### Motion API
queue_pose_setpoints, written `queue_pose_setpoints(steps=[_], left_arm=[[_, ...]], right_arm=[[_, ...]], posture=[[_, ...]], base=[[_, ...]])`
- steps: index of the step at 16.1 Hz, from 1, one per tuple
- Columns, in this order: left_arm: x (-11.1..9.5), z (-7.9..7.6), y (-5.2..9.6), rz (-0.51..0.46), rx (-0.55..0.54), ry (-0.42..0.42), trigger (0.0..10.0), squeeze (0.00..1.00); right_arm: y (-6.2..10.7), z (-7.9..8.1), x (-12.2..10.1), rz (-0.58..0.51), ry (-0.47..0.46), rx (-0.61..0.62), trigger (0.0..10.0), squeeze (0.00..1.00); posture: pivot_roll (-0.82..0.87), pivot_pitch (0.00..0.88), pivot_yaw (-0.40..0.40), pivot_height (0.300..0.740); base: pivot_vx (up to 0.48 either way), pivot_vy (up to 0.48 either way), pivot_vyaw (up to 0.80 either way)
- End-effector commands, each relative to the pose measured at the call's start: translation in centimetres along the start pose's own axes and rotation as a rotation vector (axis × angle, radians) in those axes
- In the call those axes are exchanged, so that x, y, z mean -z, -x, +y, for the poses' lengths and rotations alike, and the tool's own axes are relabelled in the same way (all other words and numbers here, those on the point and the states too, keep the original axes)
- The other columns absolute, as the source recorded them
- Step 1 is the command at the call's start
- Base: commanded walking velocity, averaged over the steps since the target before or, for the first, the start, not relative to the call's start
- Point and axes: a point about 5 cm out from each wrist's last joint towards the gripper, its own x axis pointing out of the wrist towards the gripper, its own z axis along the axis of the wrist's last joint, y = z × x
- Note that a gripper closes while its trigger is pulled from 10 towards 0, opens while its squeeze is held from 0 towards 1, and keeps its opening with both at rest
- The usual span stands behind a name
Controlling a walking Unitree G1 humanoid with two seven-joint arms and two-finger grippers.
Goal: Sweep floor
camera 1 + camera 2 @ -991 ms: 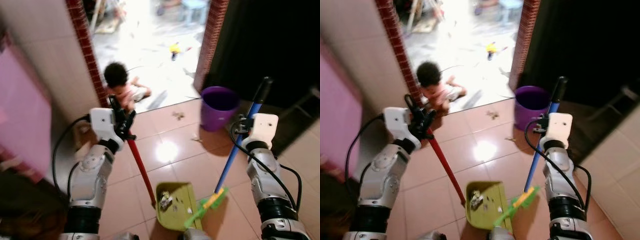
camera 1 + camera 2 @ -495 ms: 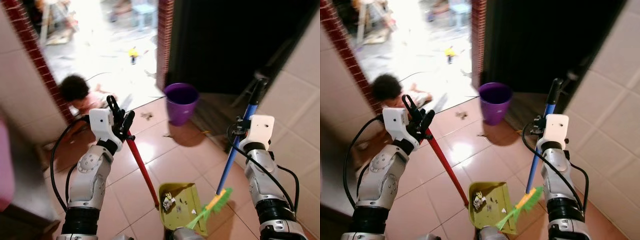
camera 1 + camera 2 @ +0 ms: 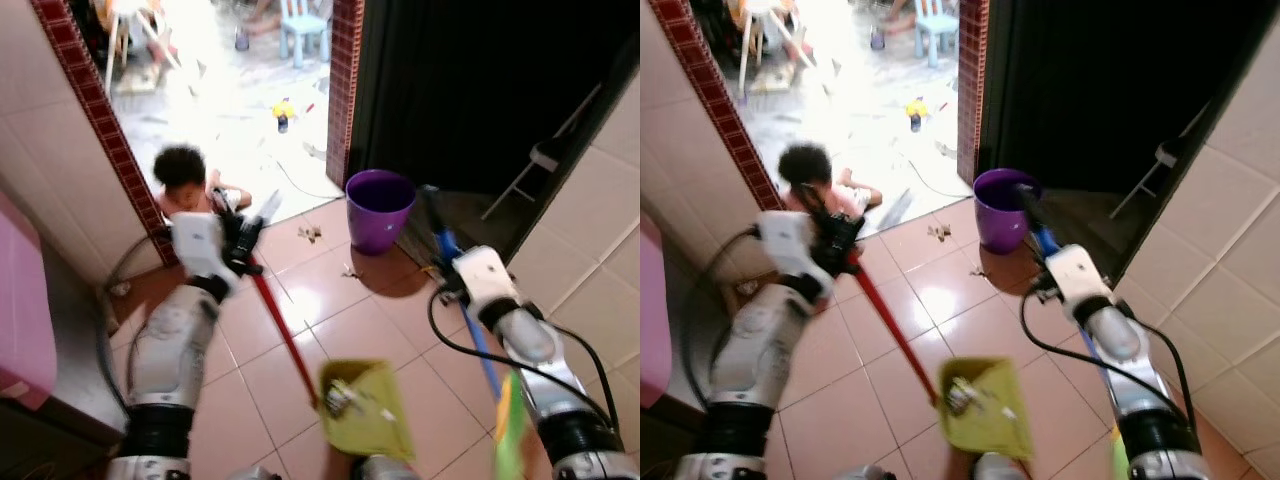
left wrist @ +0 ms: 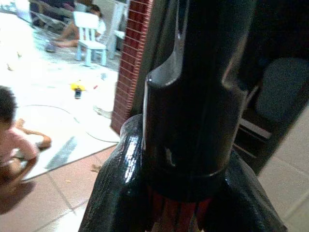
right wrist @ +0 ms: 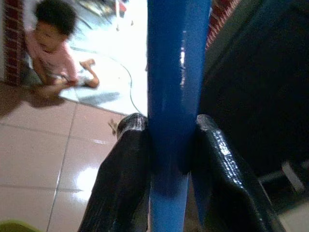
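Observation:
A green dustpan with bits of litter in it hangs on a long red handle, and my left gripper is shut on the top of that handle. In the left wrist view the black handle end sits between the fingers. My right gripper is shut on the blue broom handle, whose green bristles are blurred at the lower right. Loose litter lies on the tiles by the purple bin.
A small person sits on the floor in the bright doorway, just beyond my left gripper. Red brick door posts frame the opening. A pink cabinet stands at the left, a dark room and a tiled wall at the right.
The view has swung, so the whole scene shifted. My right arm has tilted the broom, its bristles moving right and away from the dustpan. The dustpan stays in my left gripper.

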Motion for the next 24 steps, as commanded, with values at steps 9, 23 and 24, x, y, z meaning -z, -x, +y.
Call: queue_pose_setpoints(steps=[9,23,24], left_arm=[[-0.6,0.0,-0.3,-0.035,0.04,-0.023,10.0,0.0],[-0.3,0.8,-0.3,-0.045,0.022,-0.011,10.0,0.0],[0.1,1.0,-0.1,-0.035,0.008,-0.017,10.0,0.0]], right_arm=[[-0.4,3.3,-3.1,-0.279,-0.281,-0.043,10.0,0.0],[2.9,2.3,-0.7,-0.166,-0.22,0.249,10.0,0.0],[2.7,2.9,-0.9,-0.172,-0.233,0.239,10.0,0.0]], posture=[[-0.12,0.0,0.066,0.74],[-0.13,0.0,0.068,0.74],[-0.13,0.0,0.073,0.74]], base=[[0.0,0.0,0.0],[0.188,0.0,0.0],[0.341,0.244,0.0]])
